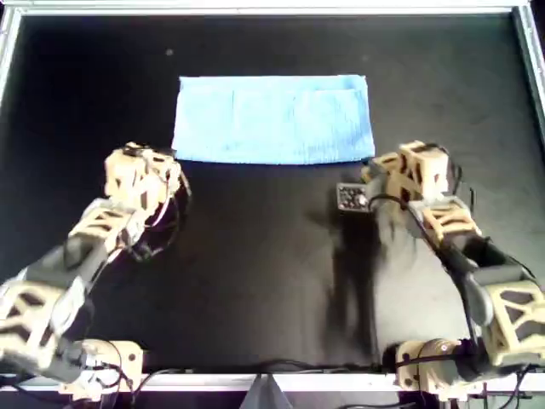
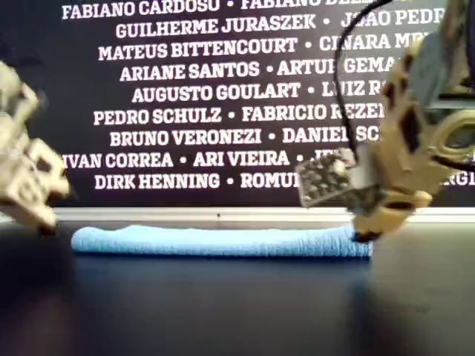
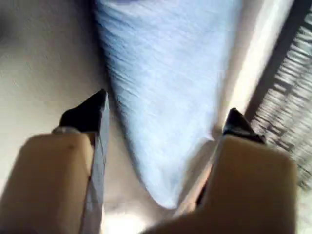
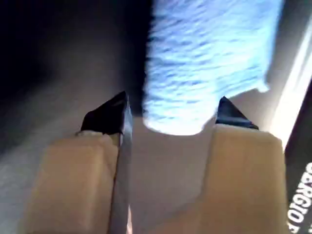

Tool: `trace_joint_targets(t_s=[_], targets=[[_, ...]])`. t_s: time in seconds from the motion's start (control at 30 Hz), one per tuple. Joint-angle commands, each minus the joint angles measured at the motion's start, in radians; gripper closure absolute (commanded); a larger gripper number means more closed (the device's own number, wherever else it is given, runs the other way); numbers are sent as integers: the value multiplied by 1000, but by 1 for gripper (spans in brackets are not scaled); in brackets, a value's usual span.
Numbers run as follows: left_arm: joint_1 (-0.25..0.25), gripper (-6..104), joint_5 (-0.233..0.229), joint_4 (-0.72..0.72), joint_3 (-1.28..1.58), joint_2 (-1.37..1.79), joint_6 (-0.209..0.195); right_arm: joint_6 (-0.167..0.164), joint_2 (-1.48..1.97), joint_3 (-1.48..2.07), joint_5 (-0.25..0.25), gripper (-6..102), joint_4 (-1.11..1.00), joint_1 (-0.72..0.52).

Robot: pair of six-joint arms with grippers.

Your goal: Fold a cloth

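Cloth (image 1: 272,119): sky-blue, folded flat into neat rectangle. My first tool (image 3: 165,122) and my second tool (image 4: 170,114) spread, empty.

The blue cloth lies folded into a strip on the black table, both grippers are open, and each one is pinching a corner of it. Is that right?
Not quite. The cloth is a folded strip on the black table, and my first gripper and second gripper are open, but neither pinches it: both wrist views show the fingers spread apart with nothing held.
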Motion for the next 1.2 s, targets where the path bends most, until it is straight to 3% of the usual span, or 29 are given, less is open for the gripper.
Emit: trace_joint_targets(t_s=[0.0,0.43,0.73,1.17], targets=[[-23,14,-8,-12,-101,-15,2,3,-6,-123,6,24,46,-6],[-21,14,-8,-9,-166,-83,-12,3,-146,-347,6,24,184,-6],[-21,14,-6,152,-354,-167,0,3,-173,-390,8,24,189,-6],[-23,14,9,170,-442,-278,0,5,-272,-548,6,24,278,-6]])
